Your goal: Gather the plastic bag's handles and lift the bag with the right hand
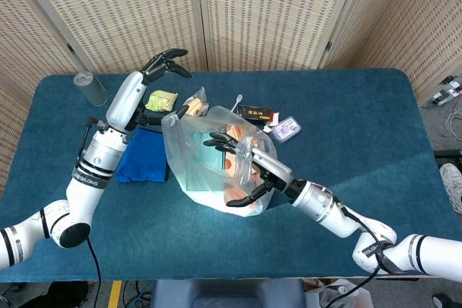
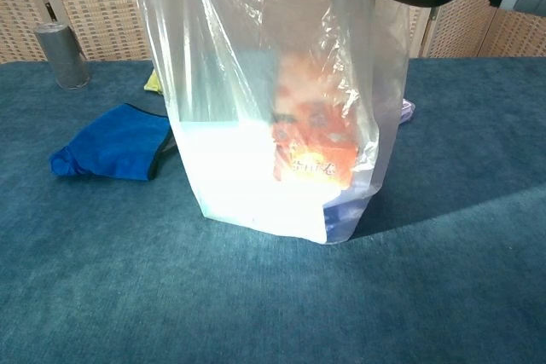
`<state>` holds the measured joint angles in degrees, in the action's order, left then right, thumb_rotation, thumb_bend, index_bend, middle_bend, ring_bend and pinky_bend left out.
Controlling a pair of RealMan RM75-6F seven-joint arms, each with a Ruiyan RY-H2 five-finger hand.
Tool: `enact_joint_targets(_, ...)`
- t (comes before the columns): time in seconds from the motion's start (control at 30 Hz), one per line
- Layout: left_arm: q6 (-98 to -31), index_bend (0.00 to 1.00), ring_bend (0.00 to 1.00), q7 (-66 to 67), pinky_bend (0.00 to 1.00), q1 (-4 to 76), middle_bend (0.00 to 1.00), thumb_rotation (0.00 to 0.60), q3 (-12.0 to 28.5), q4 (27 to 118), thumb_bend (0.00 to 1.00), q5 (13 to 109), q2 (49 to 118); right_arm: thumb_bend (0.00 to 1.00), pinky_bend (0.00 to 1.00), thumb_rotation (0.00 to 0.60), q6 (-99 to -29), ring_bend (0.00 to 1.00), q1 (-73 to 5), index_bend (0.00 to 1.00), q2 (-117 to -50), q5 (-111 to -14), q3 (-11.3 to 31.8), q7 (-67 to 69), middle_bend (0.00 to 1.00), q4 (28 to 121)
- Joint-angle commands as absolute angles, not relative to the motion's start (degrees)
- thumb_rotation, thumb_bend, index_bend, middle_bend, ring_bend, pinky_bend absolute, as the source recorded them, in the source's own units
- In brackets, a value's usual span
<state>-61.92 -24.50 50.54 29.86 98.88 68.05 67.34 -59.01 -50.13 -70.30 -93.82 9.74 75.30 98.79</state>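
Blue desk [image 1: 361,120] carries the plastic bag [image 2: 273,125]; its orange box [image 2: 313,155] bears unreadable print. Right hand [image 1: 242,164] spreads open over it; left hand [image 1: 164,63] open, bag's handle hooked on its thumb.

A clear bag [image 1: 209,160] stands on the blue table [image 1: 361,120], holding a teal box [image 1: 214,151] and an orange box [image 1: 237,194]; the right hand [image 1: 245,160] reaches over the bag's mouth, fingers spread, touching the near handle [image 1: 249,151]; whether it grips cannot be told; the left hand [image 1: 164,63] is at the bag's left side, fingers apart, the left handle hooked on its thumb; a blue cloth [image 1: 144,155] lies just left of the bag; a grey can [image 1: 90,88] stands at the far left corner; a yellow-green packet [image 1: 162,99], a dark box [image 1: 258,114] and a small purple pack [image 1: 287,130] lie behind the bag.
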Motion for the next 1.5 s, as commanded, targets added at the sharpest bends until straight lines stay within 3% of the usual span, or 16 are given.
enact_joint_targets(0.03,-61.6,0.34,0.13,-24.0,0.15,50.7,0.15,0.600,29.9,99.3,0.25,67.8,67.1,0.00,0.05,0.600,-58.6,0.00,-50.8,0.01,-70.9,-93.4,10.2,74.5,0.08,98.6)
enact_joint_targets(0.67,-58.1,0.31,0.13,-20.2,0.15,54.1,0.15,0.600,30.3,102.1,0.25,66.8,66.7,0.00,0.05,0.600,-56.7,0.00,-54.5,0.01,-74.2,-90.9,12.3,72.5,0.07,97.2)
enact_joint_targets(1.07,-57.0,0.14,0.10,-17.8,0.15,57.1,0.15,0.600,30.0,102.7,0.25,65.6,69.4,0.00,0.05,0.600,-57.1,0.00,-55.6,0.01,-75.9,-91.6,12.1,74.8,0.08,95.6)
enact_joint_targets(1.5,-55.4,0.10,0.08,-16.6,0.14,60.0,0.12,0.600,30.0,101.1,0.25,63.8,72.5,0.00,0.05,0.600,-58.0,0.00,-56.6,0.01,-77.3,-92.3,11.8,78.1,0.13,94.2)
